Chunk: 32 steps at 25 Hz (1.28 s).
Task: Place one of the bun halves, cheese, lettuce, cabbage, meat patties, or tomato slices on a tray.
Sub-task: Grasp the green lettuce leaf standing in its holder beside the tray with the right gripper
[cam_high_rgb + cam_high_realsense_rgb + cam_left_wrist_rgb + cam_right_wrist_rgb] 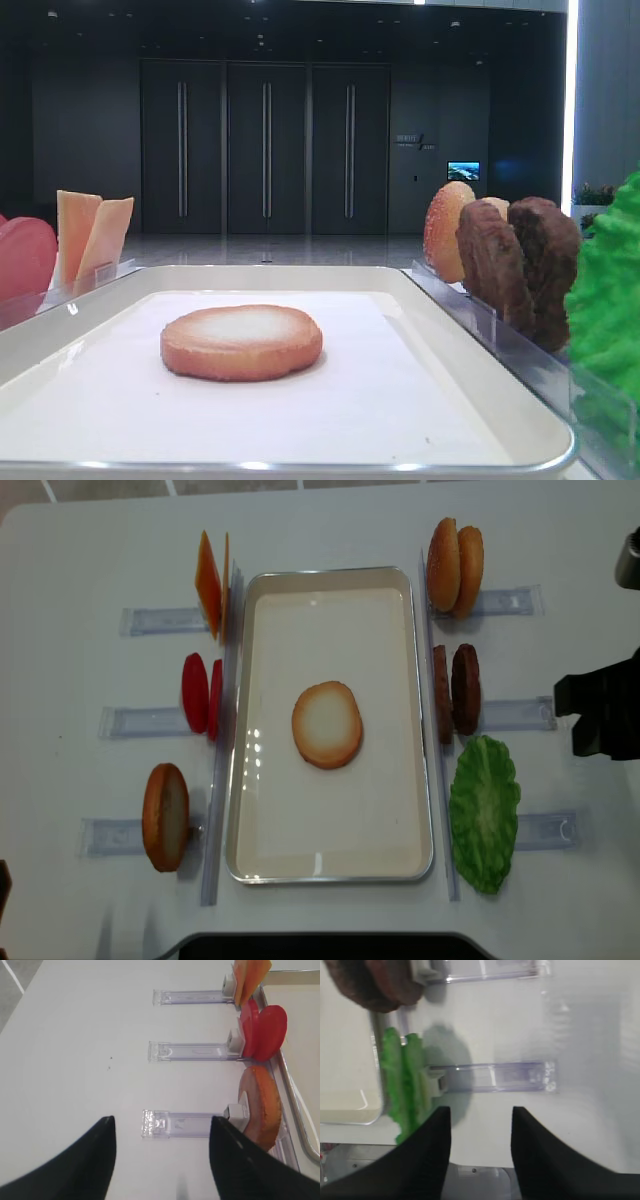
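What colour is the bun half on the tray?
Golden-brown rim, pale toasted face on the bun half; clearest in the overhead view.

Tray [330,865] lies central on the surface [90,550]. One flat bun half [327,724] rests on the tray liner, about mid-tray. Left of the tray, rear to front, each standing on edge in a holder: cheese [209,584], tomato slices [200,694], a bun half [166,816]. Right of the tray, rear to front: two bun halves [455,567], meat patties [456,690], lettuce [484,811].
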{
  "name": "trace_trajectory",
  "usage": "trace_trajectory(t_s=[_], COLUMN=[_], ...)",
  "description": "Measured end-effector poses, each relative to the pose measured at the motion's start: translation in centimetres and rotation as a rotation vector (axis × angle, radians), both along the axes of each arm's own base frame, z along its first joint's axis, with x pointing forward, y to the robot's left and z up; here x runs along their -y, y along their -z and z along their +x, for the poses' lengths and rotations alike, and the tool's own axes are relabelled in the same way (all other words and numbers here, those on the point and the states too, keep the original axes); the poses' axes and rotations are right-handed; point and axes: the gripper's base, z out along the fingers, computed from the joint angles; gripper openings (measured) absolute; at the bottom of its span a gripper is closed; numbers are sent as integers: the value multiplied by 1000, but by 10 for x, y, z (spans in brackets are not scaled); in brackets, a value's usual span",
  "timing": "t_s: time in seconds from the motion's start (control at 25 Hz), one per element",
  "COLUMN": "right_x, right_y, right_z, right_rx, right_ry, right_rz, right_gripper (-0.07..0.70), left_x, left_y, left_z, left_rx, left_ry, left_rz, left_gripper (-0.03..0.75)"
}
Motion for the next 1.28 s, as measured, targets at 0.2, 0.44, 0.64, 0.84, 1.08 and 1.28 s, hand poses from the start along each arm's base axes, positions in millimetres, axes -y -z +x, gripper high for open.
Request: trace_trajectory(t_s=[0.2,0.44,0.64,0.84,1.08,1.28], right_x=[-36,-59,-59,-60,-64,-69], right_y=[-4,16,23,25,29,35], right_z=[3,16,21,23,24,27], right_rx=[-14,-77,-82,-84,-99,-111], right_ry=[-67,-112,-118,-119,-128,-133], right_rz=[18,-26,-70,-78,-77,-78], right_gripper=[279,279,279,279,279,278], left_x=[0,0,0,0,0,0], left_y=[0,0,0,0,0,0], left_z=[0,0,0,0,0,0], left_rx=[0,0,0,0,0,0], left_ry=[0,0,0,0,0,0], left_rz=[0,0,0,0,0,0], left_gripper=[451,451,451,451,451,451])
